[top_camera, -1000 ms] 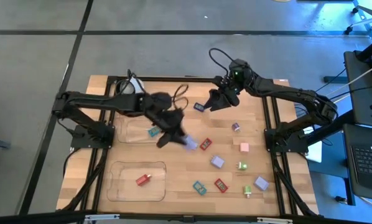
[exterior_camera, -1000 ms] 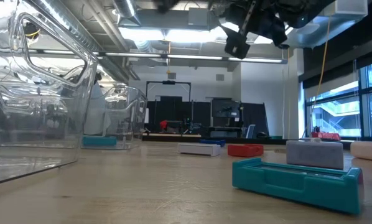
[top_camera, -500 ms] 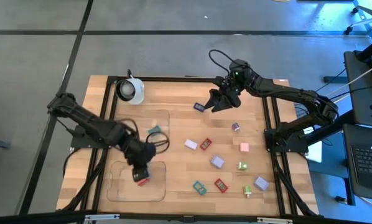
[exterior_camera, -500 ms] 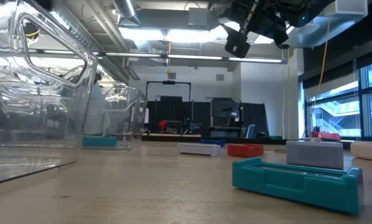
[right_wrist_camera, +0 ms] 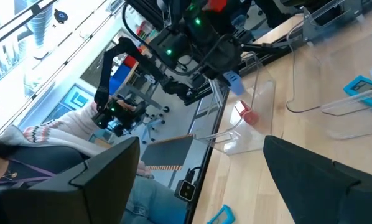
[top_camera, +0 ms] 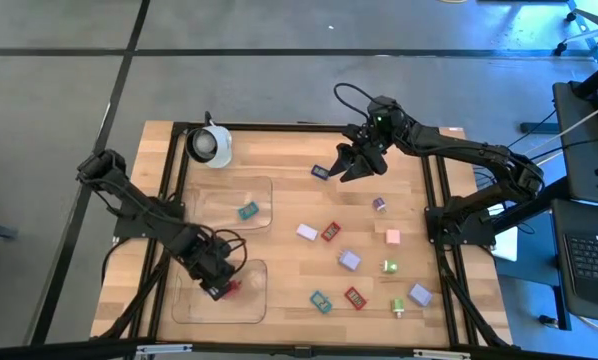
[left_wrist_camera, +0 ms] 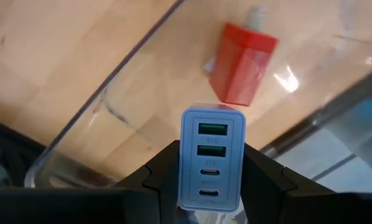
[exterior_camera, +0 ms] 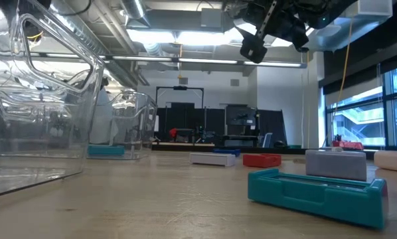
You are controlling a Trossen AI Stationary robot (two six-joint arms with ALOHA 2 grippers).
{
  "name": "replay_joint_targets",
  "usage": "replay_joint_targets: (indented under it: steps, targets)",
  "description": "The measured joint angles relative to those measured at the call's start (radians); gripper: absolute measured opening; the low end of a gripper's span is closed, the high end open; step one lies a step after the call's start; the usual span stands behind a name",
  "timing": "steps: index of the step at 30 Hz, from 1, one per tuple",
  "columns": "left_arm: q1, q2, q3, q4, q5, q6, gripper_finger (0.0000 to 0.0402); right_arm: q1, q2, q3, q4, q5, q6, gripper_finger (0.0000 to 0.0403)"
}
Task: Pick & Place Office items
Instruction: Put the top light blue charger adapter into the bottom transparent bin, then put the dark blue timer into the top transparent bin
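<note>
My left gripper (top_camera: 215,283) hangs over the near clear tray (top_camera: 194,305), shut on a pale lavender-blue block with a row of ports (left_wrist_camera: 212,158). A red piece (left_wrist_camera: 241,65) lies on that tray's floor just beyond the block. A teal piece (top_camera: 247,211) lies in the far clear tray (top_camera: 209,190). Several other small pieces, red (top_camera: 330,232), lavender (top_camera: 349,261), pink (top_camera: 392,237), green (top_camera: 389,266) and teal (top_camera: 321,301), lie on the wood. My right gripper (top_camera: 345,166) stands open, high over the far middle beside a dark blue piece (top_camera: 320,172). My left gripper pinches the block's two long side faces (left_wrist_camera: 187,168) between its two fingers. The fingers point steeply down into the tray. The ported face is turned up toward the wrist. The block hangs over the tray floor, near the red piece and apart from it.
A white round cup (top_camera: 211,145) stands at the far left corner. Black frame rails (top_camera: 169,180) run along the table's sides. In the right wrist view a person in a patterned sleeve (right_wrist_camera: 49,134) sits beyond the table. Bare wood lies between the trays and the scattered pieces.
My left gripper has swung from the table's middle toward the near left, sunk, rolled and tipped from near level to pointing down. It now hangs over the near tray, with the block still between its fingers.
</note>
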Motion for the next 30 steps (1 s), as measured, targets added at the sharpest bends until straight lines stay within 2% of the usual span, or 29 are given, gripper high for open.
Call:
replay_joint_targets:
  steps: [6, 21, 30]
  targets:
    - [-0.02, 0.0, -0.018, 0.016, 0.003, -0.073, 0.0131, 0.0, 0.0, 0.0, 0.0, 0.003, -0.002, 0.0345]
    - [-0.024, 0.0, -0.018, 0.02, -0.01, -0.063, 0.0133, 0.0, 0.0, 0.0, 0.0, 0.029, -0.018, 0.0346]
    - [-0.024, 0.0, -0.018, 0.066, -0.019, -0.047, 0.0171, 0.0, 0.0, 0.0, -0.001, 0.029, -0.022, 0.0346]
